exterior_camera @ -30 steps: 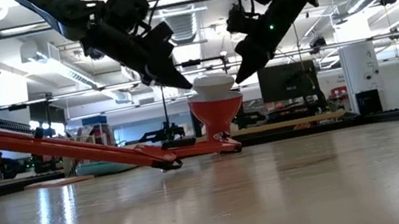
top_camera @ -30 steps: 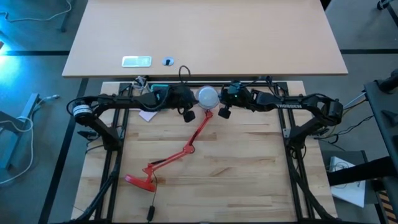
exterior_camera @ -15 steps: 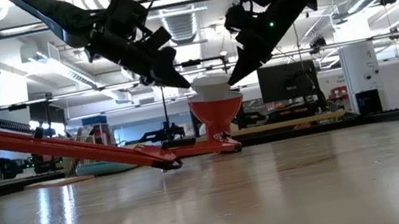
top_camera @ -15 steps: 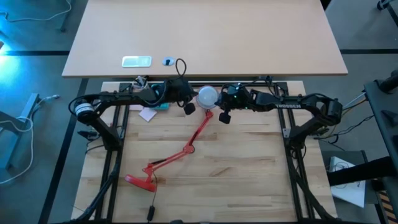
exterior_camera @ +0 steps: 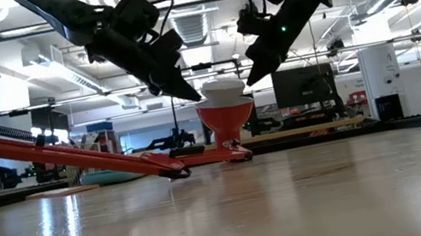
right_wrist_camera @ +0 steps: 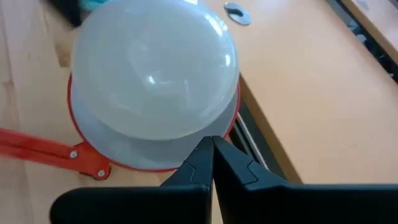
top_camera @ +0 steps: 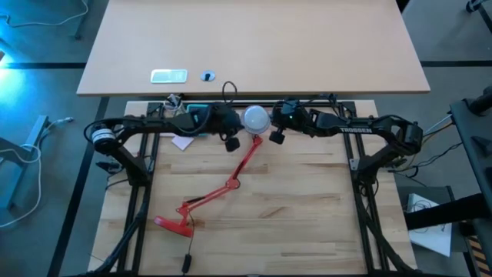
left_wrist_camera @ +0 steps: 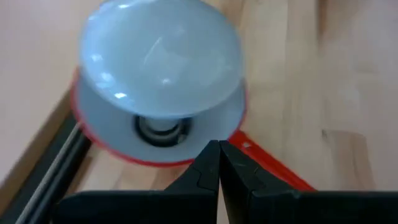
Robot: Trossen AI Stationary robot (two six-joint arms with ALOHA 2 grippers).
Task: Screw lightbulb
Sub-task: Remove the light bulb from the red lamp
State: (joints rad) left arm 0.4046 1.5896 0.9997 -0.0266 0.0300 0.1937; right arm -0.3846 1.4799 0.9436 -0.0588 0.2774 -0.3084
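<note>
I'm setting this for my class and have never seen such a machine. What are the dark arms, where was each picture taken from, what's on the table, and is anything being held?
Two dark robot arms work at a wooden table. One picture looks straight down, one looks level across the tabletop, and two come from cameras on the arms' wrists. On the table lies a red desk lamp, its shade facing up with a white lightbulb sitting in it. The left tool and the right tool sit on either side of the bulb. Both are shut with their fingers pressed together, so nothing is held. The wrist pictures show each pair of closed fingers just short of the bulb.
</note>
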